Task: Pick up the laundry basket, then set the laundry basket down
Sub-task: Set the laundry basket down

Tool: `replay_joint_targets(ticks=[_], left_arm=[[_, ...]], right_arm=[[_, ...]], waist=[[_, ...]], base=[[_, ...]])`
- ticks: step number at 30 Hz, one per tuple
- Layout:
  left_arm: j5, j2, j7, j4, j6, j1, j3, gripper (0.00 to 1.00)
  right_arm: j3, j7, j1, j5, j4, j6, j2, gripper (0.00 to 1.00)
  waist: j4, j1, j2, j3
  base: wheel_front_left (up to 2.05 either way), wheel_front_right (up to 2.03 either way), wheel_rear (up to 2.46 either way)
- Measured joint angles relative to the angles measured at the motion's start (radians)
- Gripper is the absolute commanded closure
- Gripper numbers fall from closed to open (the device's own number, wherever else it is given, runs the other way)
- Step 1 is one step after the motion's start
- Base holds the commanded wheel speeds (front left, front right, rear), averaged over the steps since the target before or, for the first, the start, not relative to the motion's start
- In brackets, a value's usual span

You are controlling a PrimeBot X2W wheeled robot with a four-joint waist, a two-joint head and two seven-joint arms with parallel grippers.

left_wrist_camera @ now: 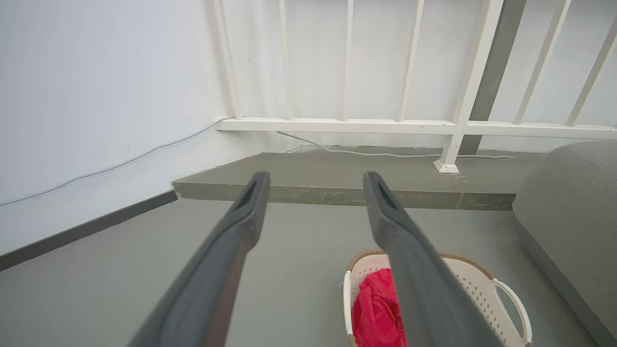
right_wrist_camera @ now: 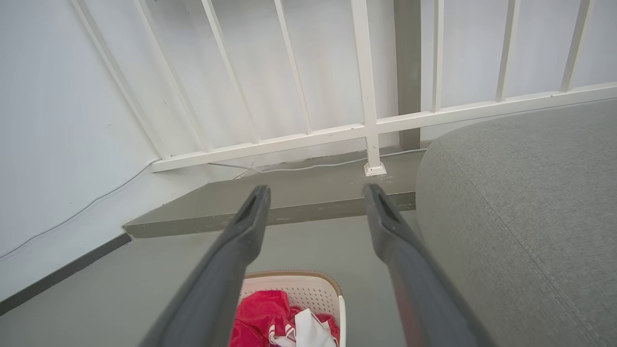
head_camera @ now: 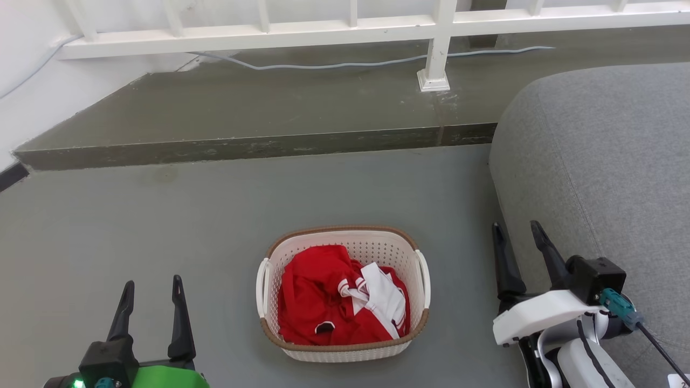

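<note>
Grey floor [head_camera: 161, 226] under laundry basket [head_camera: 345, 347]

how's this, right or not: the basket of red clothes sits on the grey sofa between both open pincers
No. The head view shows the laundry basket of red clothes sitting on the floor, beside the grey sofa, between the open left pincer and right pincer.

Before you, a grey floor [head_camera: 161, 226] meets a raised step [head_camera: 269, 102] beneath a white railing [head_camera: 302, 29]; a pale cable [head_camera: 334, 66] trails along it, grey sofa [head_camera: 604, 161] right, white wall [head_camera: 27, 81] left.
</note>
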Motion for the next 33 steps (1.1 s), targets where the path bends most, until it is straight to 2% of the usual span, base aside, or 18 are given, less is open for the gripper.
replay_joint_targets(ticks=[8, 9, 17, 21, 33], left_arm=[[0.009, -0.003, 0.0, -0.008, 0.0, 0.019, 0.007, 0.0], [0.009, -0.004, 0.0, -0.008, 0.0, 0.022, 0.007, 1.0], [-0.003, -0.016, 0.005, 0.044, 0.0, 0.024, -0.011, 1.0], [-0.031, -0.017, 0.005, 0.035, -0.01, 0.035, -0.02, 1.0], [-0.254, -0.022, 0.028, 0.028, -0.028, 0.043, -0.008, 1.0]], right_arm=[[-0.013, 0.0, 0.018, -0.017, -0.018, 0.0, 0.01, 0.0], [-0.014, 0.0, 0.019, -0.017, -0.02, 0.0, 0.011, 1.0], [-0.011, 0.002, 0.058, -0.011, 0.028, 0.002, 0.023, 1.0], [-0.012, 0.002, 0.059, 0.031, 0.024, 0.011, 0.023, 1.0], [-0.053, 0.033, 0.06, 0.226, 0.01, 0.037, 0.025, 1.0]], waist=[[-0.001, 0.0, 0.0, 0.002], [0.0, 0.0, 0.0, 0.002], [0.0, 0.0, 0.0, 0.002], [0.002, 0.0, 0.0, 0.001], [0.007, 0.0, 0.0, 0.0]], base=[[0.0, 0.0, 0.0], [0.0, 0.0, 0.0], [0.0, 0.0, 0.0], [0.0, 0.0, 0.0], [0.0, 0.0, 0.0]])
